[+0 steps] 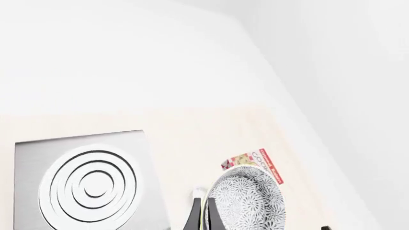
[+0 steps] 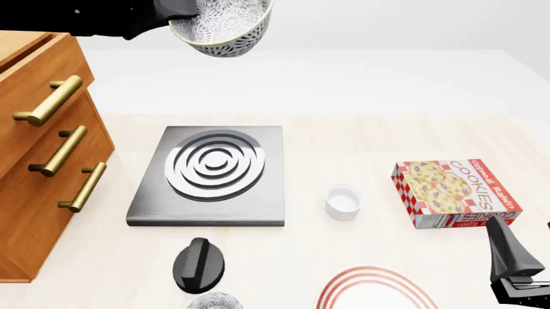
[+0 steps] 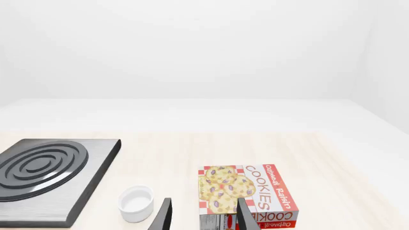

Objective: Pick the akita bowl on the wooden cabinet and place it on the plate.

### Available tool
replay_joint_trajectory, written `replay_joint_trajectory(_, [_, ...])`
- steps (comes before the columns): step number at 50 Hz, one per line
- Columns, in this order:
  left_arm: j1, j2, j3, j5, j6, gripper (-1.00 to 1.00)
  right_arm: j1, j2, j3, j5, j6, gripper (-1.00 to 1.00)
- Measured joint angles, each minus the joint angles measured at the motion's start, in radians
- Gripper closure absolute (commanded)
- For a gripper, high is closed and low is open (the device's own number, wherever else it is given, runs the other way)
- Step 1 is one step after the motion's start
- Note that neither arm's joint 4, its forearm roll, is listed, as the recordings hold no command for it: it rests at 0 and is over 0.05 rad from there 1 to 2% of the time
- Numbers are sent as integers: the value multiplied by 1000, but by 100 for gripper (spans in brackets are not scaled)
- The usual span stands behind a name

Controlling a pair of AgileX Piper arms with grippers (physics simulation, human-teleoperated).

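The akita bowl (image 2: 225, 27) hangs high in the air above the back of the table, tilted, to the right of the wooden cabinet (image 2: 38, 167). My left gripper (image 2: 175, 20) is shut on its rim. In the left wrist view the bowl (image 1: 250, 201) stands on edge beside the closed fingers (image 1: 195, 218). The plate (image 2: 375, 290), white with red rings, lies at the table's front edge, partly cut off. My right gripper (image 2: 526, 239) stands open at the front right, just before the cookie box, with nothing between its fingers (image 3: 246, 215).
A grey square stove (image 2: 210, 170) with rings lies mid-table. A small white cup (image 2: 343, 201) sits to its right, then a cookie box (image 2: 455, 192). A black knob-like object (image 2: 199, 264) and a patterned round thing (image 2: 215, 301) are at the front.
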State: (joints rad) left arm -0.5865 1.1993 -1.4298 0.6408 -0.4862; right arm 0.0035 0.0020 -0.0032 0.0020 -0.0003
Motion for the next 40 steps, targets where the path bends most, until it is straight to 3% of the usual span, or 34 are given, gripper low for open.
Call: replay_joint_trajectory(40, [-143, 20, 23, -17, -12, 100, 0, 0, 0, 0, 0, -100])
